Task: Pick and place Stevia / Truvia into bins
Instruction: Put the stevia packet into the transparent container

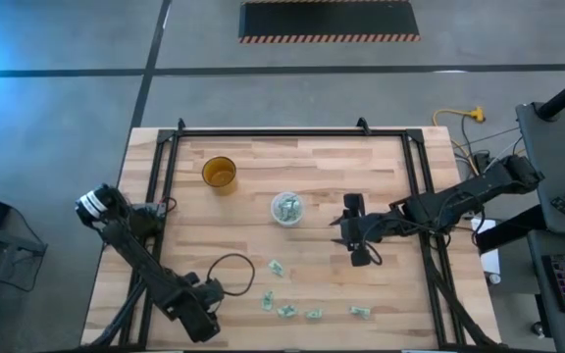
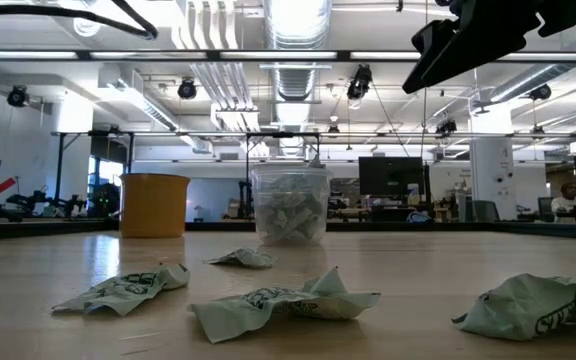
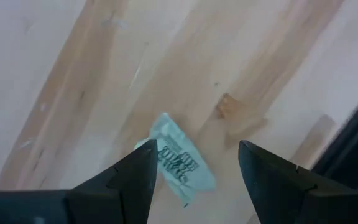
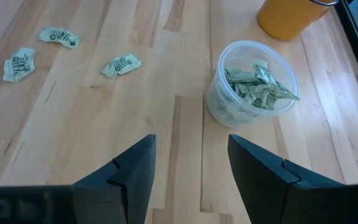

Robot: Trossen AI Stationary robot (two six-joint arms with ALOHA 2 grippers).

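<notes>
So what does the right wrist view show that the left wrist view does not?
Only the right wrist view shows the small round translucent plastic cup already holding crumpled sachets, the amber-brown round cup beside it, and several pale green and white paper sachets loose on the wooden table.

Only the left wrist view shows one single sachet close up, lying just ahead of the open left gripper.

Both show open jaws with nothing held, including the right gripper, and the same wood surface.

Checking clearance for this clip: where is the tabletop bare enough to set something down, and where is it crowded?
Bare wood runs from the amber cup left to the table edge, and along the far edge right of the clear cup. The near edge is crowded with loose sachets. The right gripper, fingers open, hovers right of the clear cup; the left gripper hangs over a sachet.
</notes>
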